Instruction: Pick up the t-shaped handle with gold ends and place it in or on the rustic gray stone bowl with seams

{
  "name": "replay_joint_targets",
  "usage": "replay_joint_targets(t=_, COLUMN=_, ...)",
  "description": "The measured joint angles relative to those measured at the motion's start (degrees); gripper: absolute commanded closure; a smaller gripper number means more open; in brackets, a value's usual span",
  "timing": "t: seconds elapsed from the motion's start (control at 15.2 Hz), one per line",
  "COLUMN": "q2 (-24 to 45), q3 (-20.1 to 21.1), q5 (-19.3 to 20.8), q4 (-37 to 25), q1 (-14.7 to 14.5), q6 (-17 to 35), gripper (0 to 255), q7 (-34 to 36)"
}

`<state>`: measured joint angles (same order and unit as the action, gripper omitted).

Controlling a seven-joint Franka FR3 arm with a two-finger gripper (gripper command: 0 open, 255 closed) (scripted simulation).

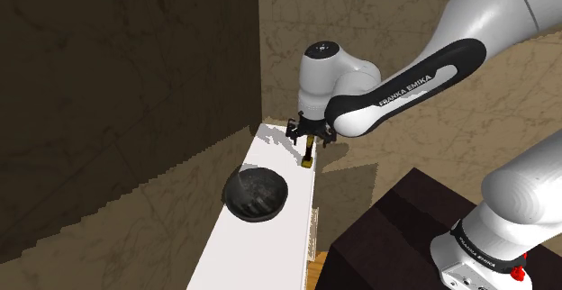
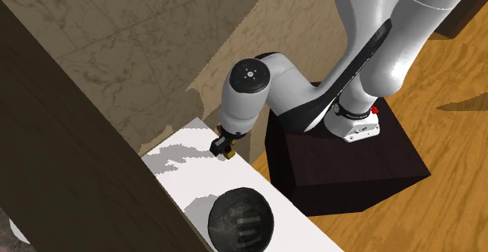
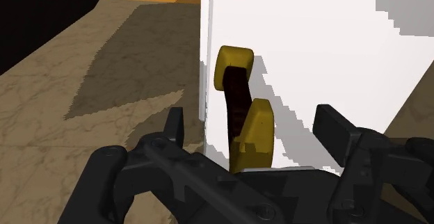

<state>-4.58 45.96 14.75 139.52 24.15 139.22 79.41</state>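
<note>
- Gripper [image 1: 309, 140], all black, hangs at the end of the white arm [image 1: 450, 36] and points down over the far end of a narrow white counter top [image 1: 270, 252].
- Its jaws stand wide apart and have hold of nothing. In the wrist view, one finger [image 3: 174, 124] shows against a tan marbled surface [image 3: 104, 118] just past the counter's edge. The other finger [image 3: 332, 126] shows against the white top.
- Between the fingers lies the handle with gold ends [image 3: 238, 97], and neither finger touches it. It rests on the counter top right along the edge.
- Its stem is dark, almost black. One gold end is close under the gripper and the other lies farther out along the edge.
- In the shoulder view, a gold end shows just below the gripper, at the counter's edge.
- On the same counter top sits the dark grey bowl [image 1: 257, 194], upright, with ribbed lines across its inside.
- Bowl and handle are apart. In the shoulder view the bowl is nearer the camera and to the lower left of the gripper.
- A dark brown wall [image 1: 108, 108] runs along the counter's side away from the arm.
- Beside the counter, the arm's base rests on the dark box stand [image 2: 344, 168], which stands on a wood floor [image 2: 438, 117].
</note>
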Motion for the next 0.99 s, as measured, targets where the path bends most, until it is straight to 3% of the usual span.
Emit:
replay_joint_targets(t=0.07, q2=0.00, q3=0.00, q5=0.00, q4=0.00, q1=0.00, q6=0.00, gripper=255, q7=0.00)
replay_joint_targets(t=0.73, q2=0.00, q3=0.00, q5=0.01, q4=0.00, q1=0.00, q6=0.01, gripper=255, q7=0.01)
replay_joint_targets(t=0.99, q2=-2.51, q3=-0.62, q5=-3.14, q4=-0.52, q1=-0.63, q6=-1.96, gripper=255, q7=-2.69)
